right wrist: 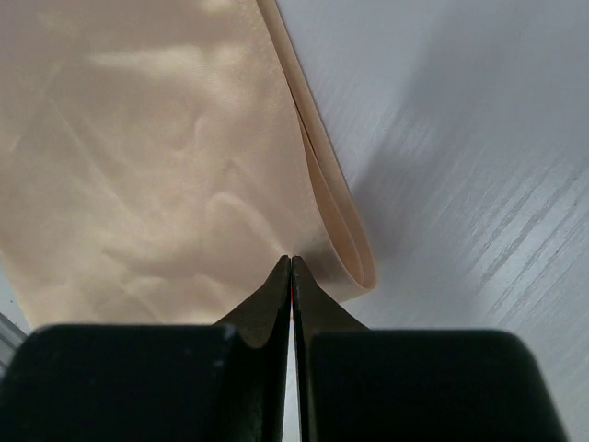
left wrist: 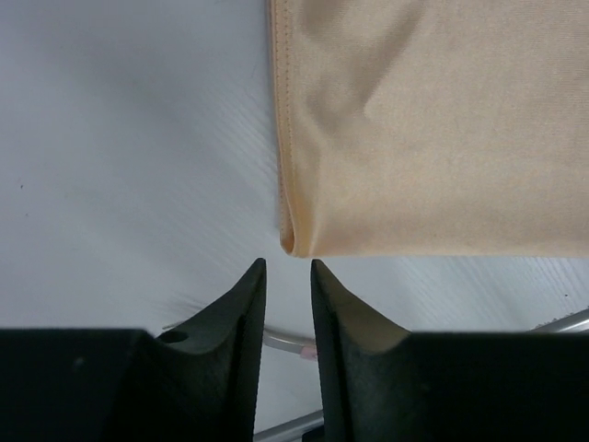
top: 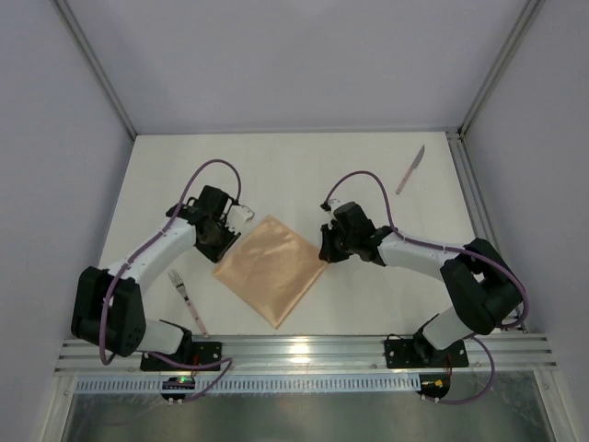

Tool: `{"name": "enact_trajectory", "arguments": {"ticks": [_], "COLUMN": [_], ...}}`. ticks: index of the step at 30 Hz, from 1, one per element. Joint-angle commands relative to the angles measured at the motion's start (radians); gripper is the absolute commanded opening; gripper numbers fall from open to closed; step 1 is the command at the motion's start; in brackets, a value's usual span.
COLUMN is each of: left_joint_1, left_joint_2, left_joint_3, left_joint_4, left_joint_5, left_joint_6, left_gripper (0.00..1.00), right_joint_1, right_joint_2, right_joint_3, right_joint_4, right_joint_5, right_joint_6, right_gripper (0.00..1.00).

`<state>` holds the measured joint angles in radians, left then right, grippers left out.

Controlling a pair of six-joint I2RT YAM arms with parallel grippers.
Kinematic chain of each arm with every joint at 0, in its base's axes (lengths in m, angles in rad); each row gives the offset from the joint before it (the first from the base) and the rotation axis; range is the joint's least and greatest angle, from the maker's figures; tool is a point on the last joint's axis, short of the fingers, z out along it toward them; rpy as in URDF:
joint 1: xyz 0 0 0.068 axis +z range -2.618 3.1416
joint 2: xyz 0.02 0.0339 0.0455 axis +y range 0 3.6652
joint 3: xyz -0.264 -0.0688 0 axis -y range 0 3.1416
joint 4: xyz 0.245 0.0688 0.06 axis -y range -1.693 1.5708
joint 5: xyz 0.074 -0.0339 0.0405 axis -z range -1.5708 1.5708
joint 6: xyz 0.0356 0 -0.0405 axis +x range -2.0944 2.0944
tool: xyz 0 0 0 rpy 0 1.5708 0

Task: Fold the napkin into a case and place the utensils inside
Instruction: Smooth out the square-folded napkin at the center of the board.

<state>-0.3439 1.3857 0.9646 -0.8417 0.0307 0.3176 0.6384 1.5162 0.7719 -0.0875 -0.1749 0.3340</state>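
Black right gripper (right wrist: 291,261) is shut at one corner of the doubled peach-orange cloth napkin (top: 271,267) on the white table (top: 276,166), left gripper (left wrist: 286,265) slightly parted short of another; each should catch both layers.

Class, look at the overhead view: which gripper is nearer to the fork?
Left. The left gripper is at the left corner of the napkin, with the fork lying close by, toward the arm bases. The right gripper is at the opposite corner, across the napkin.
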Motion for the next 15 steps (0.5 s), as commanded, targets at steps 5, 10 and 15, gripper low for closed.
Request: {"name": "enact_trajectory", "arguments": {"ticks": [5, 10, 15], "left_joint_1": [-0.024, -0.024, -0.024], "left_joint_2": [0.104, 0.164, 0.121], "left_joint_3": [-0.095, -0.113, -0.099], "left_joint_4": [0.099, 0.148, 0.119], "left_joint_5": [0.017, -0.020, 0.034], "left_joint_6": [-0.008, -0.021, -0.011], "left_gripper": [0.23, 0.21, 0.22], "right_joint_1": [-0.025, -0.051, -0.051], "right_joint_2": [0.045, 0.061, 0.021], "right_joint_3": [-0.028, -0.040, 0.036], "right_joint_4": [0.055, 0.060, 0.019], "right_joint_5": [-0.026, -0.043, -0.073], "right_joint_6": [0.048, 0.057, 0.025], "right_gripper": [0.04, 0.04, 0.04]}}
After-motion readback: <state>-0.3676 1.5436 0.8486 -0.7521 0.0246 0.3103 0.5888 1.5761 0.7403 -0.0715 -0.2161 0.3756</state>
